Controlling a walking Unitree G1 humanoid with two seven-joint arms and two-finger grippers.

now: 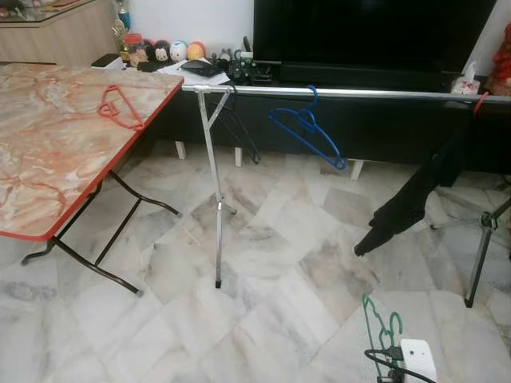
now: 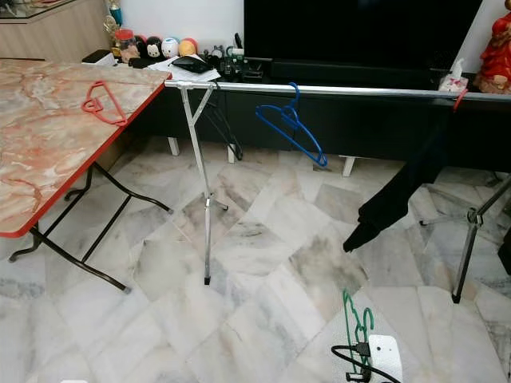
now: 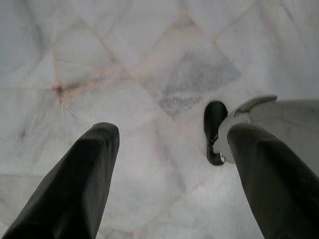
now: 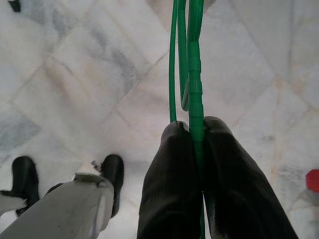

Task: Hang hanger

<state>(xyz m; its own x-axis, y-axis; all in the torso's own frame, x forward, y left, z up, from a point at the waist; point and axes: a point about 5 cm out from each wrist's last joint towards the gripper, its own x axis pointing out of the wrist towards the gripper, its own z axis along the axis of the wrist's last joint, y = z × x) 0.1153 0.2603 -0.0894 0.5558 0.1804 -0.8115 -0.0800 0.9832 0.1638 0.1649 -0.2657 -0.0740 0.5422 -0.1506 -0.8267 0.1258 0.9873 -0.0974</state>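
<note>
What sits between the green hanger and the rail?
The black garment's lower end and some open floor lie between the green hanger, held in the right gripper, and the rail. A bare stretch runs between the blue hanger and the black garment.

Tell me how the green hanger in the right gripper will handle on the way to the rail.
The green hanger looks like thin plastic: probably light, slightly springy. The right gripper pinches one narrow bar, so it may swing or twist. Its open hook should catch the rail easily.
</note>
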